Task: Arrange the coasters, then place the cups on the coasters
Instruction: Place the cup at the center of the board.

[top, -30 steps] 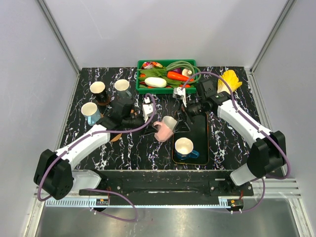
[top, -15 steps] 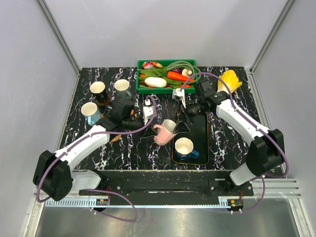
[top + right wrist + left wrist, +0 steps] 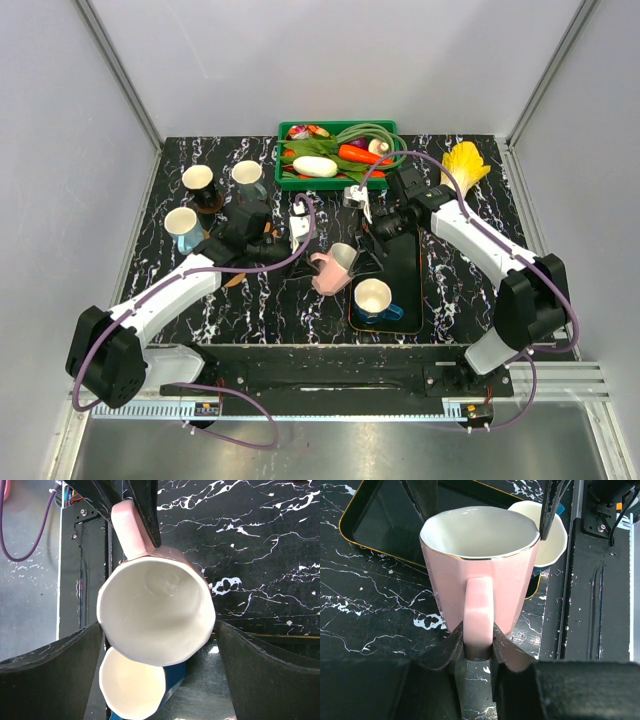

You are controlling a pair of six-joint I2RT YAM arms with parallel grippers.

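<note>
A pink cup (image 3: pixel 335 268) hangs tilted just left of the black tray (image 3: pixel 405 275), and my left gripper (image 3: pixel 308 264) is shut on its handle (image 3: pixel 478 612). My right gripper (image 3: pixel 362 256) stands open, one finger (image 3: pixel 50 680) on each side of the pink cup's (image 3: pixel 155 610) rim. A blue cup (image 3: pixel 373 300) sits on the tray right below it. A dark cup (image 3: pixel 198 182), a teal cup (image 3: pixel 247 177) and a light-blue cup (image 3: pixel 183 228) stand at the back left. One brown coaster (image 3: pixel 211 204) shows under the dark cup, and another coaster (image 3: pixel 232 281) peeks out beside my left arm.
A green basket (image 3: pixel 286 183) of vegetables stands at the back middle, and a yellow object (image 3: pixel 465 162) lies to its right. The table's black front rail (image 3: pixel 600 580) runs close in front of the tray and the blue cup (image 3: pixel 555 542).
My right gripper has sunk slightly, still open round the pink cup. The cup, still held by my left gripper, has moved slightly toward the tray and stands more upright.
</note>
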